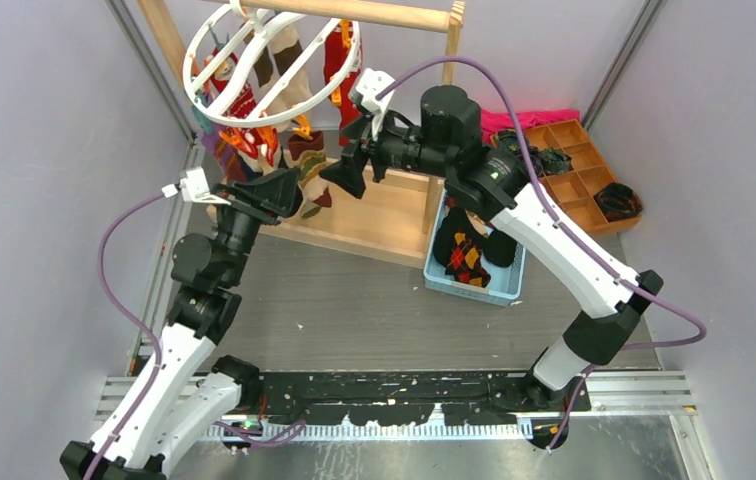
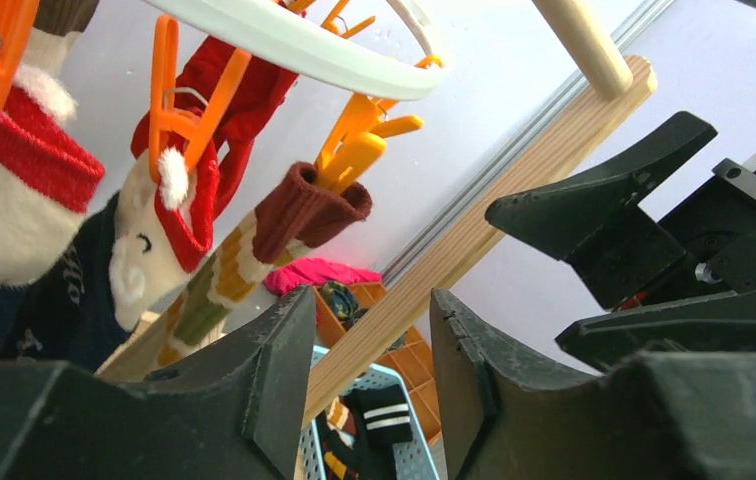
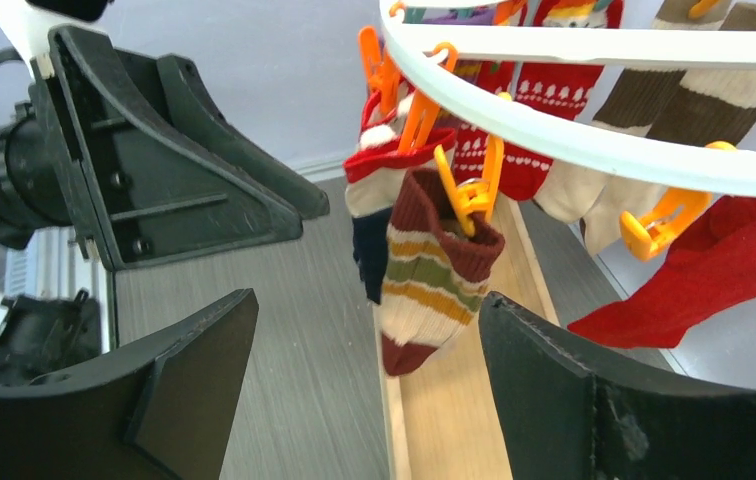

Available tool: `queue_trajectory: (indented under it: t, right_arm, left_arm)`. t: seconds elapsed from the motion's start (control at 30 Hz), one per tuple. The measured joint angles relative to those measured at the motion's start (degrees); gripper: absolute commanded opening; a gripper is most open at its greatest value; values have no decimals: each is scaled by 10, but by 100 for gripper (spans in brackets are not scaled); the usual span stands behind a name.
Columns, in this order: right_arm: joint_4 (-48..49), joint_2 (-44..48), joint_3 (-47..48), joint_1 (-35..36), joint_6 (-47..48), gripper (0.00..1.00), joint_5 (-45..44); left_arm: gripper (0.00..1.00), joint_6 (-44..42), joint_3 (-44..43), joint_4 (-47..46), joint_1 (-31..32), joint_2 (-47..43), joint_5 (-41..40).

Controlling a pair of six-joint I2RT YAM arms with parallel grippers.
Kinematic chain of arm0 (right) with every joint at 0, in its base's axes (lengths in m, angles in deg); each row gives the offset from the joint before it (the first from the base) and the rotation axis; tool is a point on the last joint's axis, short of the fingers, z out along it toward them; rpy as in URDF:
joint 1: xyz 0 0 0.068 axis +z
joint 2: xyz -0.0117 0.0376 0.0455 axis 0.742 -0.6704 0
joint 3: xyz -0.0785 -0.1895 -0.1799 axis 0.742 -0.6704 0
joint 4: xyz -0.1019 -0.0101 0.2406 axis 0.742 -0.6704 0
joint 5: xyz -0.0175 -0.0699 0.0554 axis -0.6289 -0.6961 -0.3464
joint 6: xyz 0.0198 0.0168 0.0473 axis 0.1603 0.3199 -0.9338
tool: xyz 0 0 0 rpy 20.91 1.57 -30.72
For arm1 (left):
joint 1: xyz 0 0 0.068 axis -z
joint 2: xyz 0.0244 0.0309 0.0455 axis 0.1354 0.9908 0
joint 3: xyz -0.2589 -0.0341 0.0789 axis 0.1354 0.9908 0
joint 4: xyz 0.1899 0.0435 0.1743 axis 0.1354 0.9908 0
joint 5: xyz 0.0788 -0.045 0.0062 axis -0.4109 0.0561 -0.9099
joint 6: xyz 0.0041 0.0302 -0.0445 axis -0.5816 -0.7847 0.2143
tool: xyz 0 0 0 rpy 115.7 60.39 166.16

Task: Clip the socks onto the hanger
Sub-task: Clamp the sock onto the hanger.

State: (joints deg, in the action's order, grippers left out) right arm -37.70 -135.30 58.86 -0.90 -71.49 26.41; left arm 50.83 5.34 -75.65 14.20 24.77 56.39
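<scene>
A white round hanger hangs from the wooden rack with several socks pegged to it. A brown-cuffed striped sock hangs from an orange peg under the ring. In the left wrist view the same sock hangs on its peg. My left gripper is open and empty below the hanger, left of the sock. My right gripper is open and empty, facing that sock from the right. In the top view the two grippers are close together.
A blue basket with more dark patterned socks sits right of the wooden rack base. An orange compartment tray and pink cloth lie at the back right. The rack's upright post stands behind the right arm.
</scene>
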Motion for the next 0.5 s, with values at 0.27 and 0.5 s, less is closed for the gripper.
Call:
queue_trajectory:
  t: [0.27,0.5]
  right_arm:
    - [-116,31,7,-52,35,91,93]
    - [-292,37,45,-97,96,100,124]
  left_arm:
    - [60,-54,37,70,0,-99,34]
    - [71,-100,110,98,0,-189,94]
